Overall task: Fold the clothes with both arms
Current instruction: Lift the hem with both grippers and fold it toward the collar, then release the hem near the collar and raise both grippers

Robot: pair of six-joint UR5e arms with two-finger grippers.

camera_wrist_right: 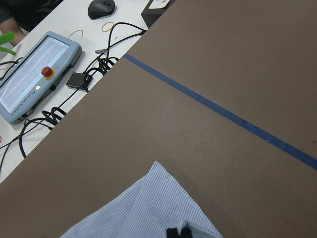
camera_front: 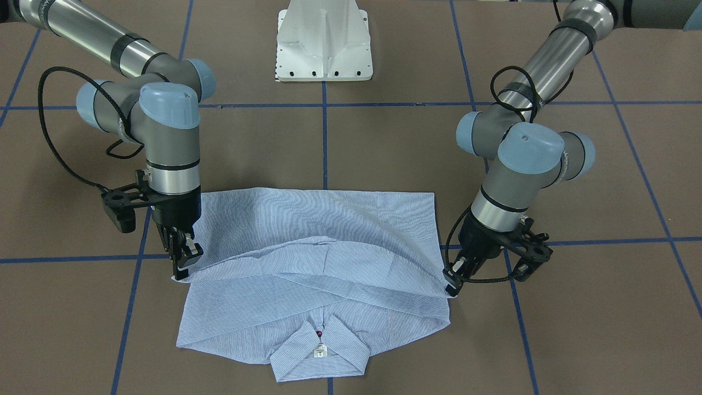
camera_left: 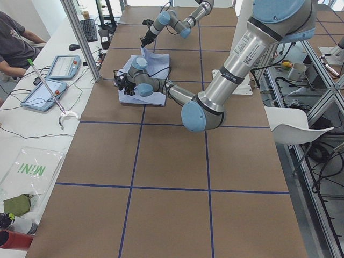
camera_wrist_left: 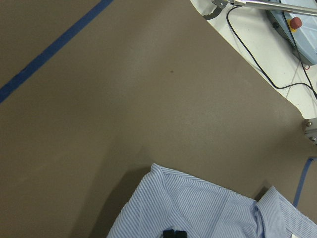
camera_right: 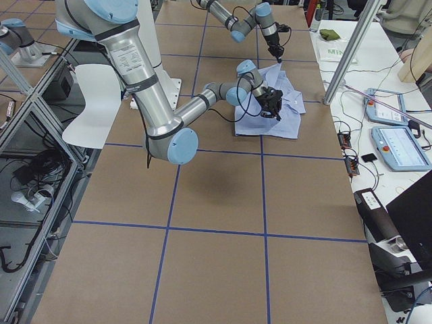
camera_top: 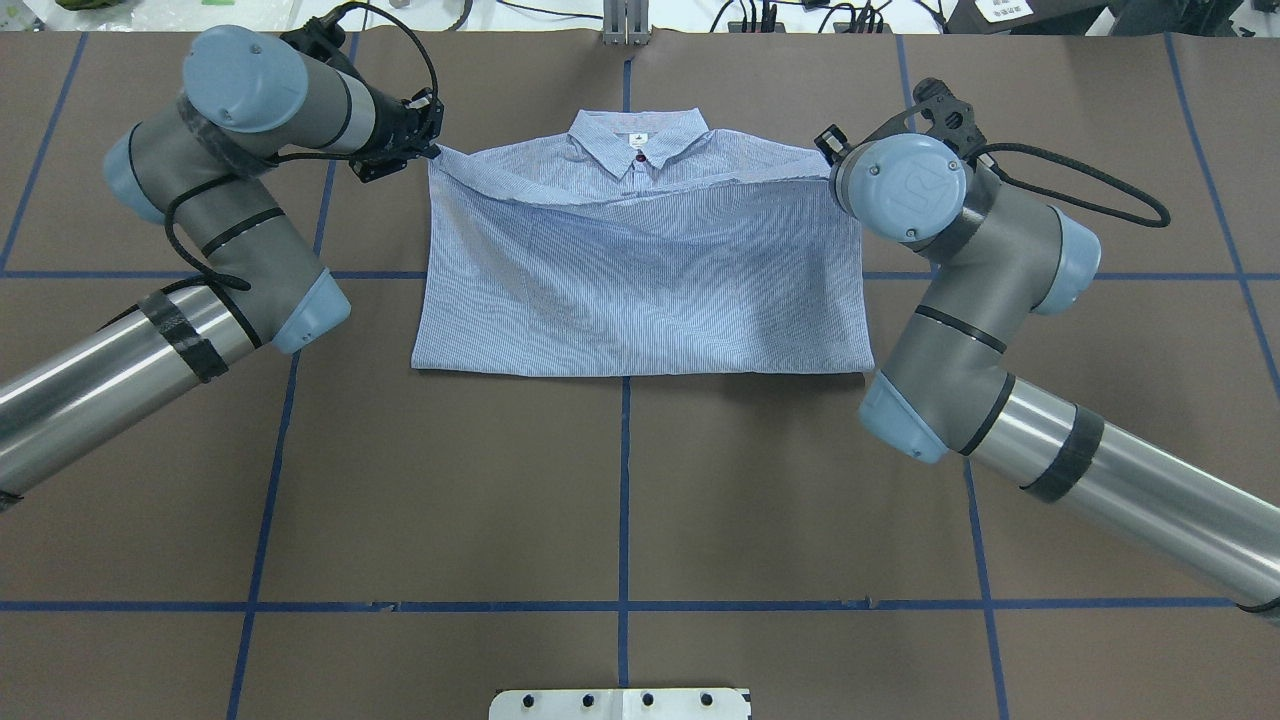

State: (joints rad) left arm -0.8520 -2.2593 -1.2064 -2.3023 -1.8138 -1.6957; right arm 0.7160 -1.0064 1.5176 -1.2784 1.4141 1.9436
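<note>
**Tool, left:** the black two-finger left gripper (camera_top: 428,150), on the grey jointed left arm (camera_top: 230,230) with pale blue caps, is pinching tight on one corner of the shirt's raised edge.

**Task piece:** the light blue-and-white fine-striped long-sleeved shirt (camera_top: 640,290) is lying mid-table on the brown, blue-taped table (camera_top: 640,480). Its pointed collar (camera_top: 640,140) is facing away from the robot. The upper layer is hanging slightly lifted between the two grippers, just short of the collar.

**Tool, right:** the black two-finger right gripper (camera_front: 185,263), on the matching right arm (camera_top: 950,270), is clamping the opposite corner of the same edge.

**Handling, as judged:**
- The fold toward the collar is looking nearly finished.
- Both grippers should be travelling level and at one pace, keeping the edge taut so that no slack is bunching in the middle.
- The edge should be coming down square to the shoulders and clear of the collar.
- The fingers should be letting go only once the cloth is resting flat.

**Markings:**
- The small white neck label (camera_front: 320,351), below a dark red button (camera_front: 320,332), is carrying print too small to read.
- The right arm's wrist cap (camera_top: 905,190) is showing a moulded mark that seems to read "UR".
- A clear bag (camera_left: 29,169) on the white side bench is bearing green letters, apparently "MINI"
</note>
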